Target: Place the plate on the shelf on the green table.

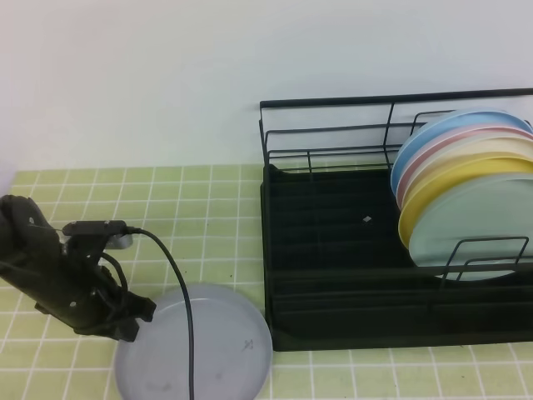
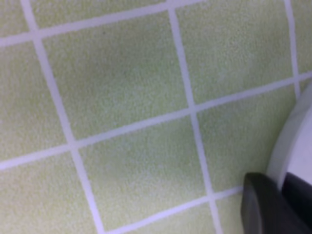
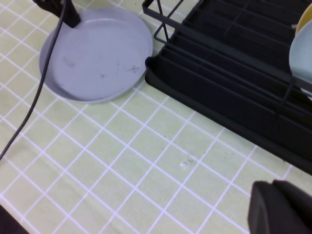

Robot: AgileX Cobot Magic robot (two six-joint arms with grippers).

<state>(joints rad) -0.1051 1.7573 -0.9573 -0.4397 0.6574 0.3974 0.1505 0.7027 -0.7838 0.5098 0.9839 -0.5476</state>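
The pale grey plate (image 1: 208, 350) lies flat on the green table (image 1: 208, 208), just left of the shelf (image 1: 333, 250), a black wire dish rack. My left gripper (image 1: 133, 321) is down at the plate's left rim. In the left wrist view the rim (image 2: 292, 141) runs between two dark fingers (image 2: 263, 209) that stand close on either side of it, so the jaws are shut on the plate's edge. The right wrist view shows the plate (image 3: 97, 53) with the left finger (image 3: 68, 14) on its far rim. My right gripper (image 3: 280, 207) hovers shut over bare tiles in front of the shelf (image 3: 234, 92).
Several coloured plates (image 1: 466, 200) stand upright in the rack's right end, the frontmost pale mint green. The rack's left slots (image 1: 325, 217) hold nothing. A black cable (image 1: 179, 283) from the left arm crosses over the grey plate. A white wall stands behind.
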